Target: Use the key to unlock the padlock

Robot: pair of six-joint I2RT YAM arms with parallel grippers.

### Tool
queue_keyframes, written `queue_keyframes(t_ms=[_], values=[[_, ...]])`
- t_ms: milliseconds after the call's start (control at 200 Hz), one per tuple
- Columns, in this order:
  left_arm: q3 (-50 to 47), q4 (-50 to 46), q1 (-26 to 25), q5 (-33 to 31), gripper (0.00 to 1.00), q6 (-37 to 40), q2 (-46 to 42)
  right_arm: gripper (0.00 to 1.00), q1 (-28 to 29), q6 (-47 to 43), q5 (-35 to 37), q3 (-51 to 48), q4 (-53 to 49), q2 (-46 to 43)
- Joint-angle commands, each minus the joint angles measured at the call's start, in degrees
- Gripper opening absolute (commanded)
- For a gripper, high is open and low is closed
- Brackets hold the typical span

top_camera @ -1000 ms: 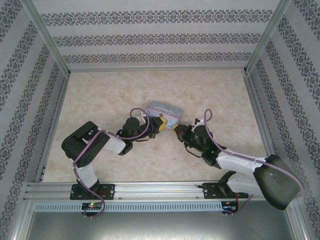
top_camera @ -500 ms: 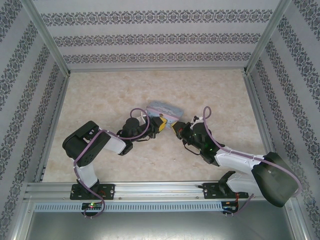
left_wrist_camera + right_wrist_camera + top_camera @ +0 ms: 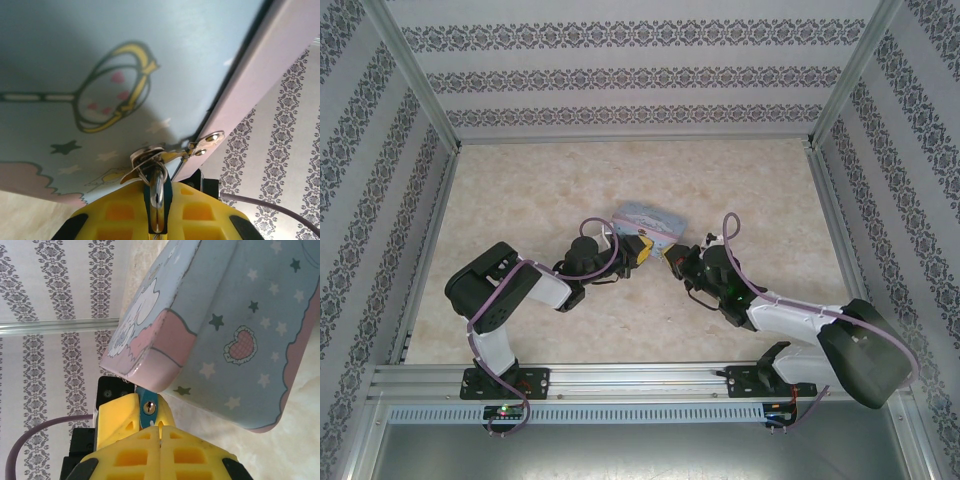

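Whether the key sits between the pressed-together pads of the right gripper (image 3: 161,434) cannot be made out. The padlock (image 3: 148,407) is clamped by the left gripper (image 3: 157,200) under the tin's (image 3: 240,305) corner, at its hasp (image 3: 147,155). Open table (image 3: 520,190) is left around the tin; both arms are stretched low toward it

patterned walls (image 3: 640,75), pale marbled floor (image 3: 520,190)
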Motion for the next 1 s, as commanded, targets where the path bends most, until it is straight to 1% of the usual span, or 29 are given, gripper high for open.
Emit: queue_keyframes(t_ms=[0, 994], values=[[-0.13, 3.87, 0.59, -0.31, 0.00, 0.38, -1.73, 0.00, -0.54, -0.07, 0.97, 1.85, 1.30, 0.79], [-0.36, 3.96, 0.56, -0.13, 0.00, 0.32, -2.32, 0.00, -0.80, 0.17, -0.61, 4.18, 3.02, 5.07]])
